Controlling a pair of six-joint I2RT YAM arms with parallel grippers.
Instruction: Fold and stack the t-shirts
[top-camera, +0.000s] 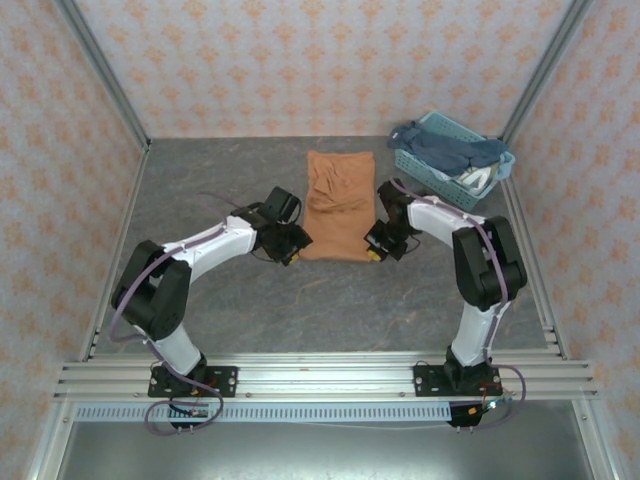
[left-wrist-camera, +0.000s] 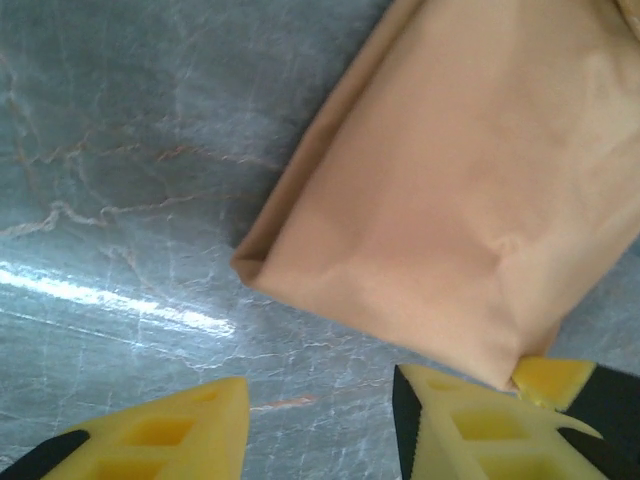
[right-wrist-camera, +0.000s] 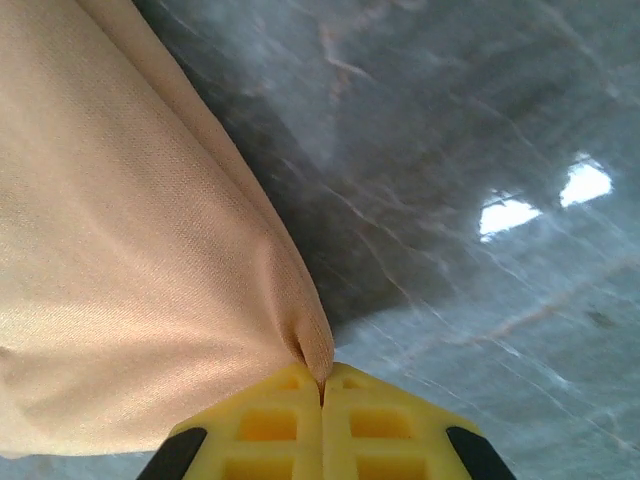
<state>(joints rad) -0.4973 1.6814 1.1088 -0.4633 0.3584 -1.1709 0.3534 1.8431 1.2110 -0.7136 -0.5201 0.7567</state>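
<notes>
Bolted to the near rail (top-camera: 320, 378), the left arm (top-camera: 200, 250) and right arm (top-camera: 480, 262) reach in over the grey marbled table (top-camera: 200, 180). Between their wrists lies the orange-brown t-shirt (top-camera: 338, 205), folded into a long rectangle at mid-table. Off to its far right, a light-blue basket (top-camera: 428, 172) holds dark blue tees (top-camera: 445, 148) and a white one (top-camera: 478, 178). The right gripper (right-wrist-camera: 322, 385) is pinched tight on the shirt's near right corner. The left gripper (left-wrist-camera: 320, 400) stands parted and empty, with the near left corner just beyond its fingers.
</notes>
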